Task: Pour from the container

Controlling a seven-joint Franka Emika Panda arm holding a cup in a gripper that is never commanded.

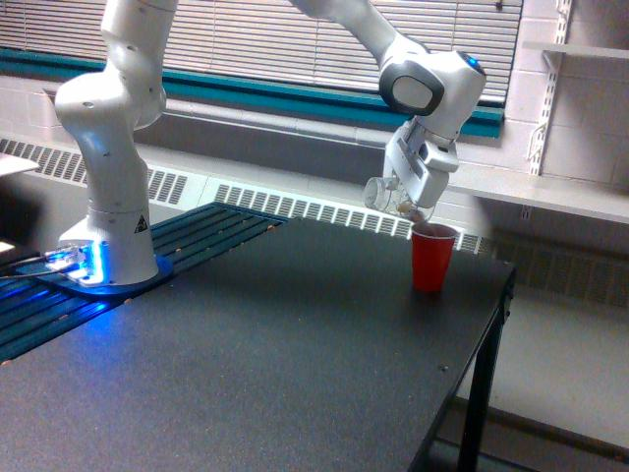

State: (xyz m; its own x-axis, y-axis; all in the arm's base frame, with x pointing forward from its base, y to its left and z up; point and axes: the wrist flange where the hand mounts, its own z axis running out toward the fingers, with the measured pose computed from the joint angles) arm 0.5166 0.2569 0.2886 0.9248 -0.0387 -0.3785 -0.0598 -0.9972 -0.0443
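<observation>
The container (390,197) is a small clear plastic cup held by my gripper (405,193), which is shut on it. It is tipped steeply, its mouth pointing down toward the exterior view's right, just over the rim of the red cup (432,257). Brownish pieces gather at the lowered mouth right above that rim. The red cup stands upright on the black table (256,374), near its far right corner.
The arm's white base (108,251) stands on a blue-lit plate at the exterior view's left. The table's right edge (496,324) runs close beside the red cup. A white shelf (550,197) and a radiator line the wall behind.
</observation>
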